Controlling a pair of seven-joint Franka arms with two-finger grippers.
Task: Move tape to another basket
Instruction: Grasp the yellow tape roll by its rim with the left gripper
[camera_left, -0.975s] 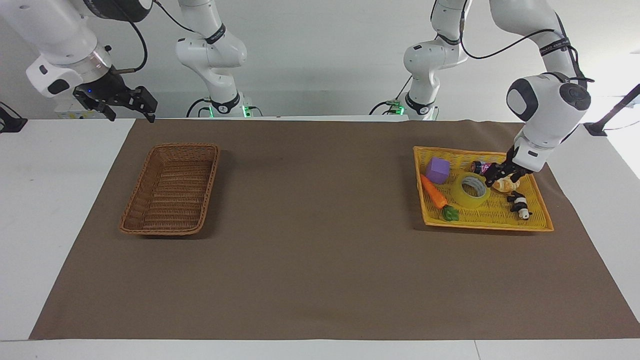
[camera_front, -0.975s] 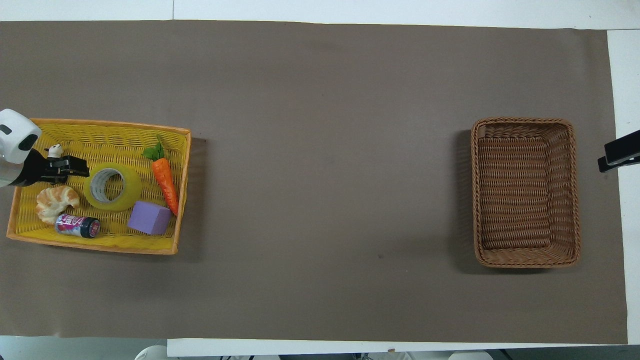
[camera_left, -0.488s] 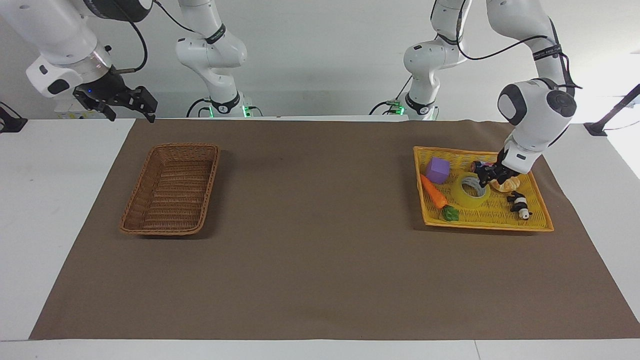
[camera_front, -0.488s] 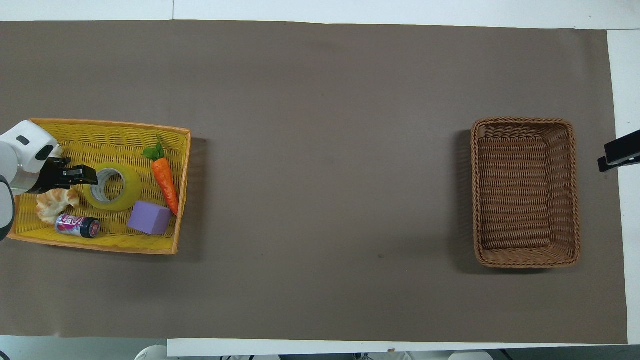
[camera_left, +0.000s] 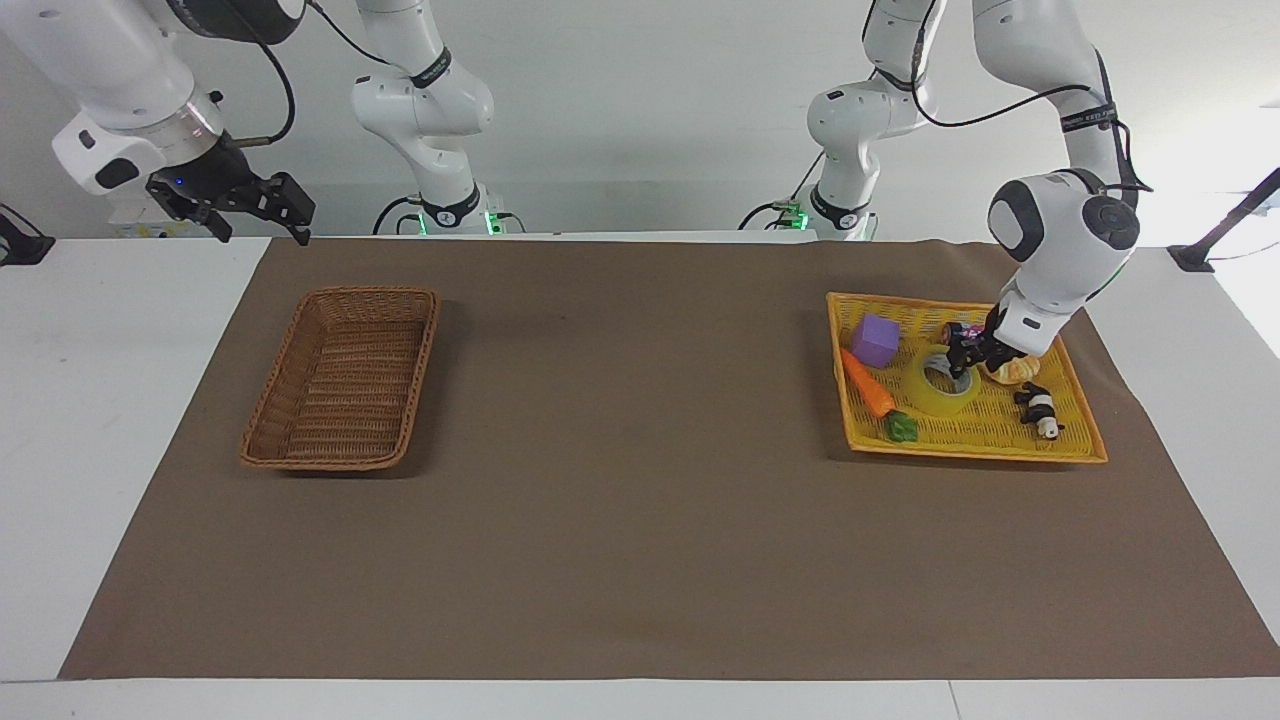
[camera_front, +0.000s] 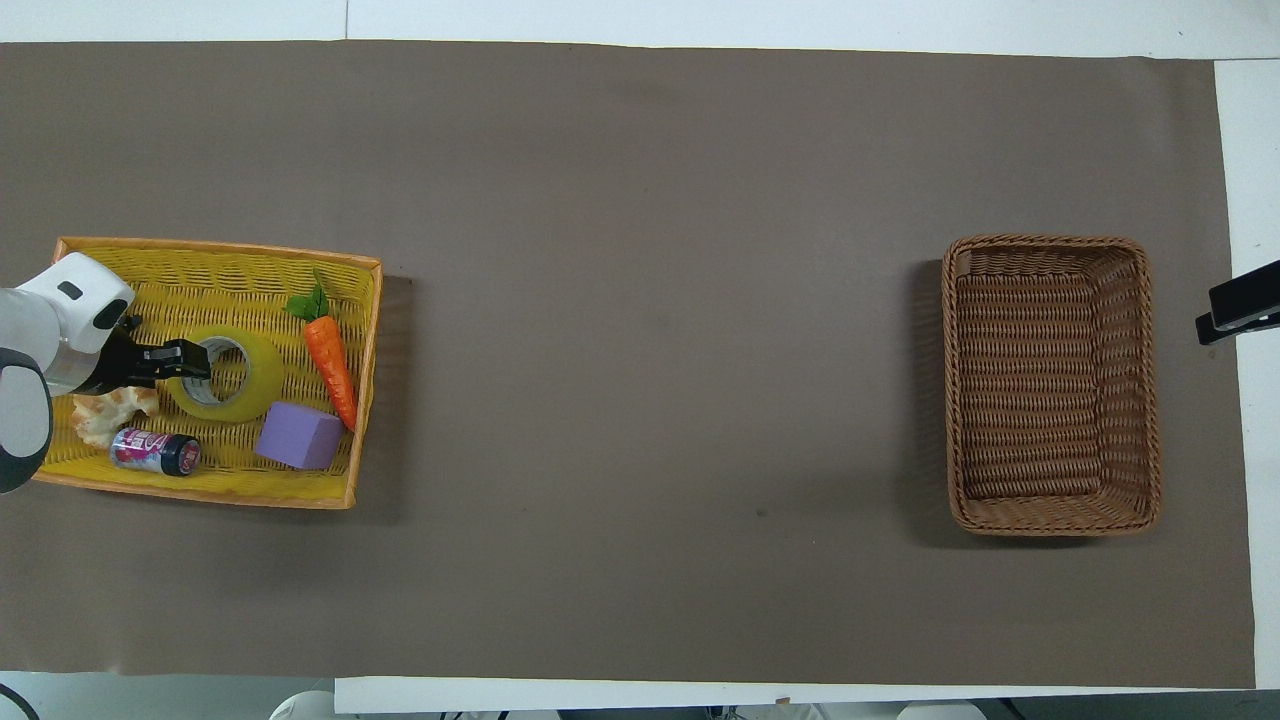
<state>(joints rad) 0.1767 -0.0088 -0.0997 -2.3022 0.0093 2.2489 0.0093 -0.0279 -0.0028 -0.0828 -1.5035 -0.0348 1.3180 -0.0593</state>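
Right gripper (camera_left: 288, 215): raised, over the table edge at the right arm's end, about midway between the robots' side and the far side; fingers spread apart, nothing between them; the arm waits. In the overhead view only its dark tip (camera_front: 1238, 312) shows at the picture's edge.

Left gripper (camera_left: 962, 358): arm bent down steeply from above, hand pointing almost straight down, gripper low inside the yellow tray (camera_left: 1085, 440) at the left arm's end of the table. Its tips (camera_front: 197, 356) sit at the rim of the tape on the side toward the left arm's end; whether the fingers are parted or closing on the rim cannot be told.

Tape (camera_left: 945, 391): lying flat in the tray, hole upward, about mid-tray. Not lifted.

Other tray contents: small can (camera_front: 155, 451) and purple cube (camera_front: 297, 436) along the edge nearest the robots; croissant (camera_front: 112, 412) just beside the gripper, partly covered by it; carrot (camera_front: 331, 358) beside the tape, toward the table's middle; small black-and-white figure (camera_left: 1040, 410) toward the edge farthest from the robots.

Basket (camera_left: 340, 378): brown wicker, at the right arm's end, well apart from the tray, nothing in it.
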